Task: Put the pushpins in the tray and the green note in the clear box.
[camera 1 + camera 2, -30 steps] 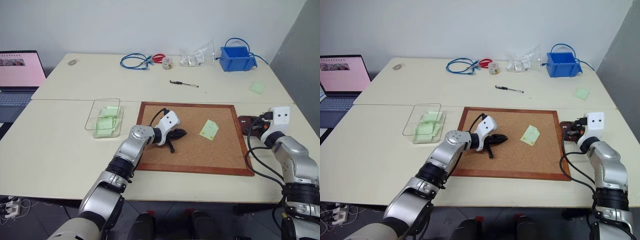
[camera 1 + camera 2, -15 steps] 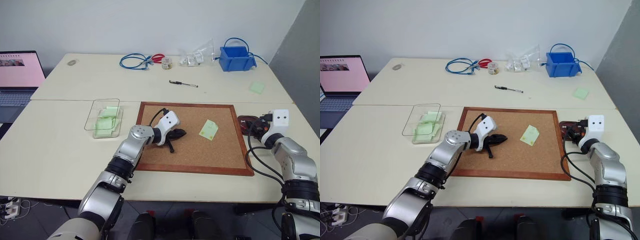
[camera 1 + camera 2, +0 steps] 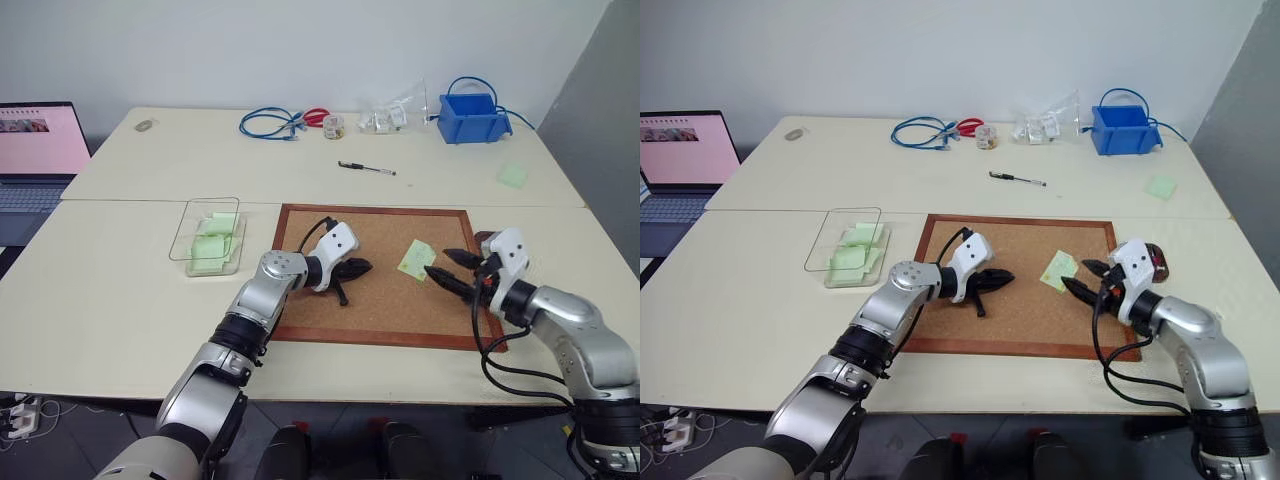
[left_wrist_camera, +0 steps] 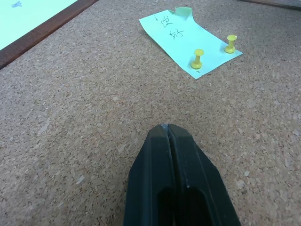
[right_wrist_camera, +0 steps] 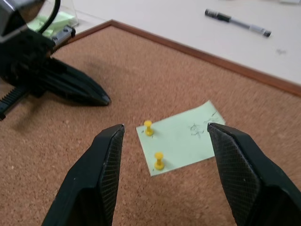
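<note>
A: Showing the task partly done, is it?

B: Partly at best. The green note [image 5: 180, 136] lies on the corkboard [image 3: 380, 300], held by two yellow pushpins [image 5: 148, 127], just ahead of the right claw [image 5: 164, 141], whose fingers stand spread.

A: And the left claw [image 4: 168, 129]?

B: Pressed together, empty, resting on the cork with the note well ahead of its tip.

A: The containers?

B: The clear box [image 3: 207, 236], beyond the left claw's arm, holds green papers; the tray [image 3: 1152, 262] sits behind the right claw, contents unclear.
</note>
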Tool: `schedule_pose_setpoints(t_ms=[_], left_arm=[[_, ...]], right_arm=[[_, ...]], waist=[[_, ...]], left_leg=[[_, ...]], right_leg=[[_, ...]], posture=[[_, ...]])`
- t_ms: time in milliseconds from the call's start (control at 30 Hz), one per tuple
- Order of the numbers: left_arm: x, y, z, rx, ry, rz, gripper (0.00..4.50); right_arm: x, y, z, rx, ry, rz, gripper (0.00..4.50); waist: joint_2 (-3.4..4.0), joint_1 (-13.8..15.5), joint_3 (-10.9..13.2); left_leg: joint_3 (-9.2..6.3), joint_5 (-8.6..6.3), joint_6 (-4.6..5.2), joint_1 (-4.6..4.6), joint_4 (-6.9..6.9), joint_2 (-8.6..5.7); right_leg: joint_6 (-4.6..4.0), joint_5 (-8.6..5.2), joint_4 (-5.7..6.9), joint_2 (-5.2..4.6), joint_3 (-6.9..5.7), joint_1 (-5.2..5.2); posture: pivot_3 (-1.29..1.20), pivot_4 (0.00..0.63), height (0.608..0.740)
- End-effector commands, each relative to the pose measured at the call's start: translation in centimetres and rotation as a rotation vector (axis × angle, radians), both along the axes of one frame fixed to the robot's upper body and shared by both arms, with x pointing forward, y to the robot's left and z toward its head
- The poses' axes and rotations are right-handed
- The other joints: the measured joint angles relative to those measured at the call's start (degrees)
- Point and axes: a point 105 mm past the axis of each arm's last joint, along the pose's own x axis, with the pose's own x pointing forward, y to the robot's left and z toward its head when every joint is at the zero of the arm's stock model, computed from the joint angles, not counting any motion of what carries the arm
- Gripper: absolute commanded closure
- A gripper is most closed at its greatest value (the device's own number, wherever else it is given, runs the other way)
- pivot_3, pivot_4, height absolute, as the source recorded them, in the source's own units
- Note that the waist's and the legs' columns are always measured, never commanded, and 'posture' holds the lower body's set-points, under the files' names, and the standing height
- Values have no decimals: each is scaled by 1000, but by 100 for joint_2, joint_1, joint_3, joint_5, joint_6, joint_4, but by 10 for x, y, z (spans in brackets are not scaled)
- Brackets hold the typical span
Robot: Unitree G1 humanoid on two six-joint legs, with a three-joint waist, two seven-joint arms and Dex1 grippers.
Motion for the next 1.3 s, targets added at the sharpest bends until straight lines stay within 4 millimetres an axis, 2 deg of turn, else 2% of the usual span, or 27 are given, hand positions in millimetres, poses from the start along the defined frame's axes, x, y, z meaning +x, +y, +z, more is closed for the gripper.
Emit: schedule_pose_setpoints(t_ms=[33,367,467,533,833,900,1100,1300], left_arm=[[-7,7,-26,73,69,6,4500],[-7,6,-24,75,65,-1,4500],[-7,5,-24,74,63,-4,4500],[-6,5,-23,75,61,-4,4500],[-7,5,-24,77,61,-4,4500],[-7,5,-24,77,61,-4,4500],[-6,4,-24,79,59,-5,4500],[-6,5,-24,82,60,-7,4500]], right_arm=[[7,5,5,-4,-44,10,1510],[13,9,-18,-50,-19,35,1510],[15,9,-24,-74,-17,39,2237],[16,8,-25,-73,-21,38,2526],[16,8,-21,-48,-39,43,4311],[16,8,-20,-45,-38,45,4447],[15,7,-6,-7,-65,38,4447],[13,1,40,110,-138,-13,4447]], waist=[[0,1,0],[0,-1,0],[0,0,0],[0,0,0],[0,0,0],[0,0,0],[0,2,0],[2,12,1]], left_leg=[[0,0,0,0,0,1],[1,0,0,-1,0,0],[1,0,0,-1,0,0],[0,0,0,-1,0,0],[0,0,0,-1,0,0],[0,0,0,-1,0,0],[-1,0,0,-1,0,0],[-2,0,-1,-18,0,-1]], right_leg=[[0,0,0,1,-1,0],[0,0,-1,0,0,0],[0,0,-1,0,0,0],[0,0,-1,0,0,0],[0,0,-1,0,0,0],[0,0,-1,0,0,0],[0,0,-1,0,-1,0],[0,0,0,-3,-1,-16]], posture=[[0,150,740],[0,150,740],[0,150,740],[0,150,740],[0,150,740],[0,150,740],[0,150,740],[0,150,740]])
